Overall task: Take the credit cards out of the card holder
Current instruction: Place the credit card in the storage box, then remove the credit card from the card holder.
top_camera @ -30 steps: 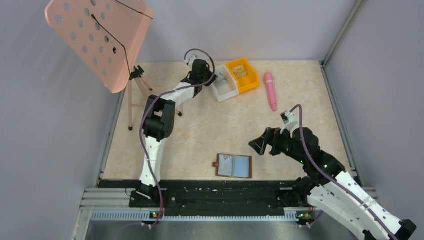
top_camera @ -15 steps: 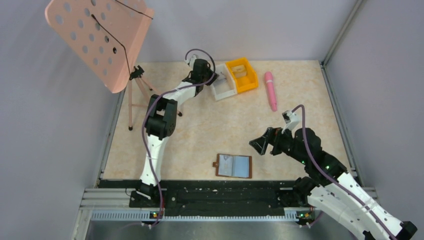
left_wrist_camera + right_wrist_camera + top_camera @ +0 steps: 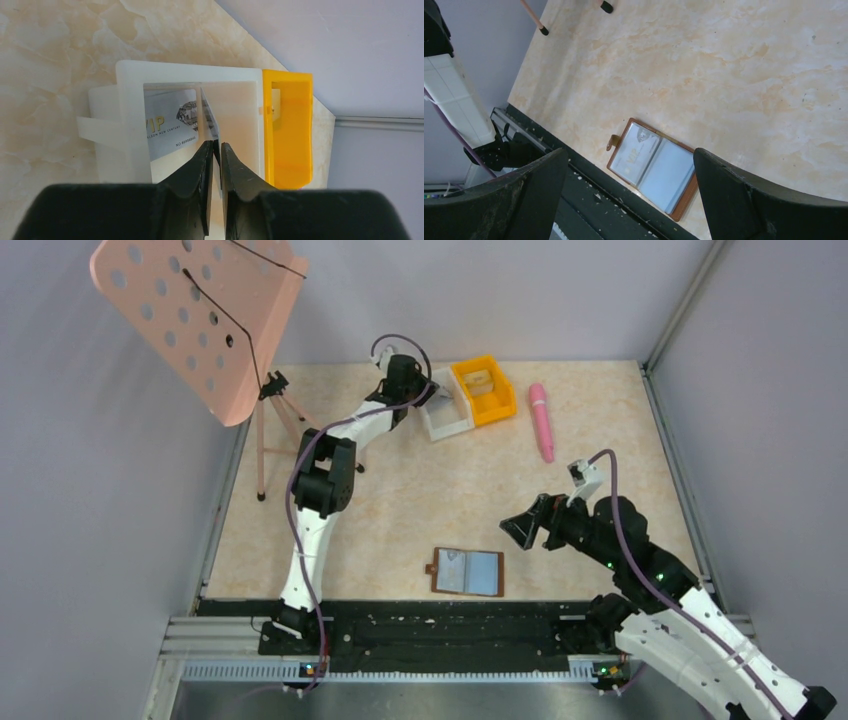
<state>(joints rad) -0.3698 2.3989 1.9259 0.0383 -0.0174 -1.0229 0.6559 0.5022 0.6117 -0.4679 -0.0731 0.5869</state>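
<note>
The left gripper [image 3: 217, 150] sits over the white bin [image 3: 131, 100], jaws barely parted around a credit card [image 3: 210, 116] (pinched or loose, unclear). The right gripper [image 3: 630, 152] hangs spread near the card holder [image 3: 653, 167], which lies open on the table [image 3: 400, 490].
</note>
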